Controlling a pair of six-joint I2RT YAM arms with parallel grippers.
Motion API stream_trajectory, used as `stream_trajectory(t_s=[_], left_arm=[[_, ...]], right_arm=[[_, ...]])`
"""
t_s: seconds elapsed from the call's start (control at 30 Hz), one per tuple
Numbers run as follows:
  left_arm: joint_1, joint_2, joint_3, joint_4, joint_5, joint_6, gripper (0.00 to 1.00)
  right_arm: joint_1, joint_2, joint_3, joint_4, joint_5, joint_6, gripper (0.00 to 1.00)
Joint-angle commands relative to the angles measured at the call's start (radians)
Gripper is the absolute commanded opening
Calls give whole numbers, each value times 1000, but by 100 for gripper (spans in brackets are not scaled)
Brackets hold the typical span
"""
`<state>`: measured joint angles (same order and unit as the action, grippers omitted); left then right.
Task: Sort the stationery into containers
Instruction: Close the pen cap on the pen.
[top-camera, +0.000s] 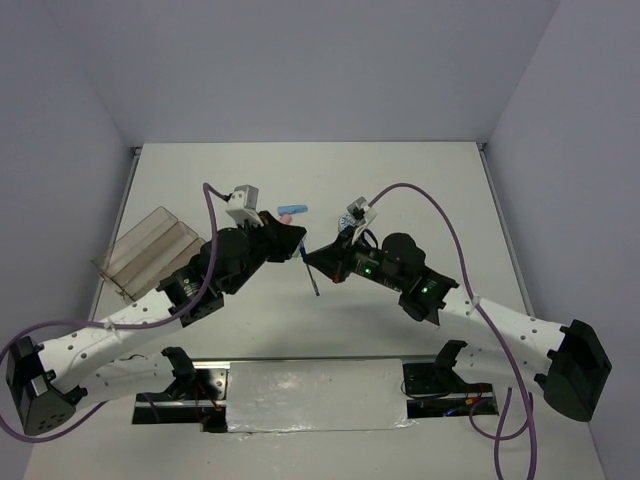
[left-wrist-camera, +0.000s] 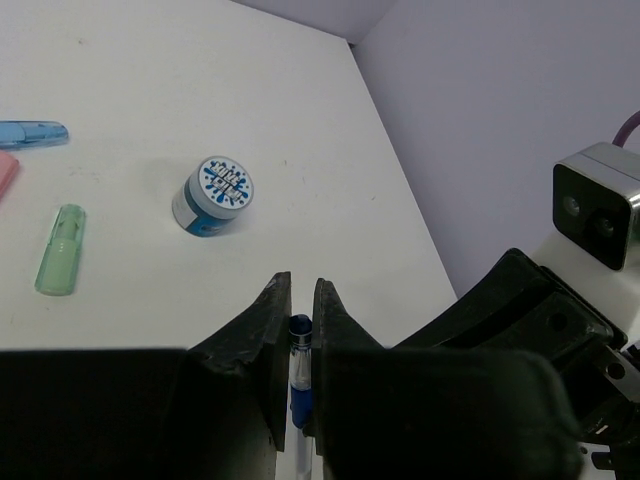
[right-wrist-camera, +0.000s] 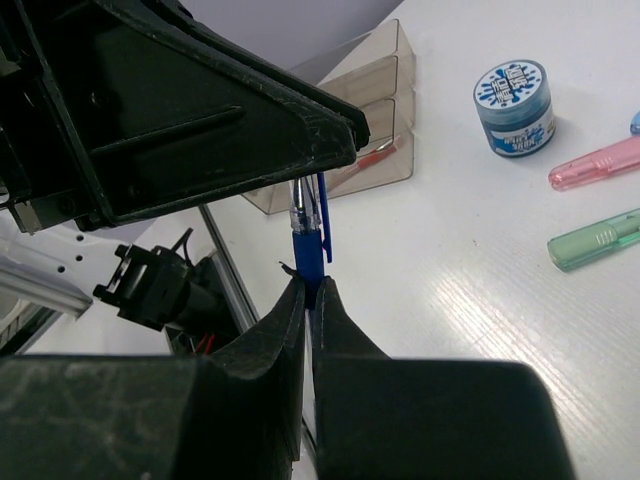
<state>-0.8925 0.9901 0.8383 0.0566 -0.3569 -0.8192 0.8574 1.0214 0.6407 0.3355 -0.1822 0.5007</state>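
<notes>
Left gripper (left-wrist-camera: 301, 300) and right gripper (right-wrist-camera: 308, 292) both pinch the blue pen (right-wrist-camera: 305, 240) between the arms; only the right wrist view shows the clear tray (right-wrist-camera: 385, 90) behind it. Overhead, the tray sits at the left edge of the table (top-camera: 400, 180); the left arm separates it from the pen.

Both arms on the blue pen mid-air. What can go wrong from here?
1. Left fingers and right fingers both clamp the blue pen; if either arm pulls before one lets go, it may bend or twist loose.
2. The right grip sits at the very tips, so the pen may slip and drop short of the tray.
</notes>
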Motion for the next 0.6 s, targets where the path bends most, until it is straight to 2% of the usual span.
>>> stream_trajectory(t_s=[0.0, 0.3, 0.57], left_arm=[[-23, 9, -57, -32, 95, -26, 0], [-85, 10, -113, 22, 49, -24, 0], [-92, -1, -149, 45, 38, -24, 0]], right_arm=[[-18, -23, 131, 234, 21, 13, 0], [-40, 16, 197, 227, 18, 42, 0], [-49, 31, 258, 208, -5, 32, 0]])
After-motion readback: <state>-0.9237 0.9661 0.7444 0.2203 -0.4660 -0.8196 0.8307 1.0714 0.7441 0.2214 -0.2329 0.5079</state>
